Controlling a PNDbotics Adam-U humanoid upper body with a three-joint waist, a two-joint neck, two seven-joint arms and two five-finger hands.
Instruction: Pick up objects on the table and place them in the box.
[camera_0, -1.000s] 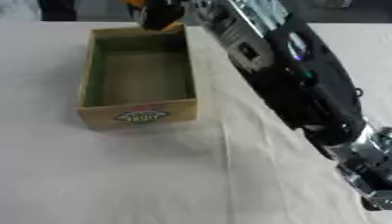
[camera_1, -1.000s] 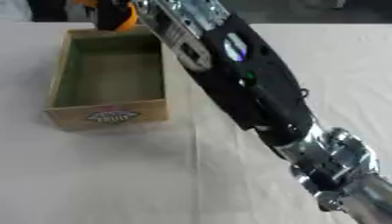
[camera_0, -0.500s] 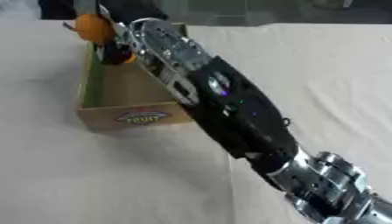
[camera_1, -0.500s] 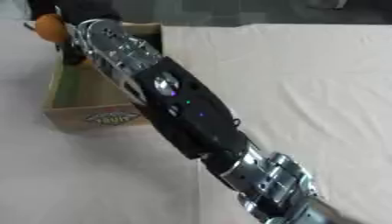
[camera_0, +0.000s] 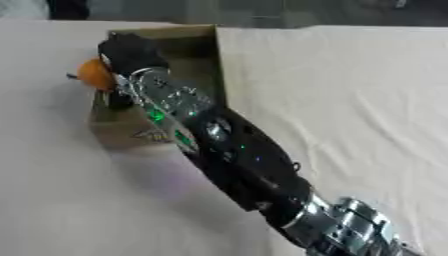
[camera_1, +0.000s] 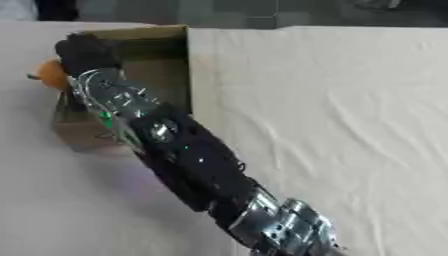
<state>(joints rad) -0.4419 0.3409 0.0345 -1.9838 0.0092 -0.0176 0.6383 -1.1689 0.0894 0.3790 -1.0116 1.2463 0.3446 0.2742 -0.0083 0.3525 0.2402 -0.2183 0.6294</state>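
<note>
My right arm (camera_0: 236, 160) reaches in from the lower right, diagonally over the open box (camera_0: 188, 36), a tan box with a greenish inside and a label on its near wall. My right hand (camera_0: 129, 52) hangs over the box's left wall, fingers curled on a small round orange object (camera_0: 91, 75). That object sticks out to the left of the hand, just above and outside the left wall. The arm hides much of the box's floor. My left hand shows in neither view.
A pale cloth (camera_1: 332, 100) with soft creases covers the table. The table's far edge and a dark background run along the top. Nothing else on the cloth shows around the box.
My right hand has swung left and nearer with the orange object, from beyond the box's far right corner to over its left wall. The arm now lies across the box.
</note>
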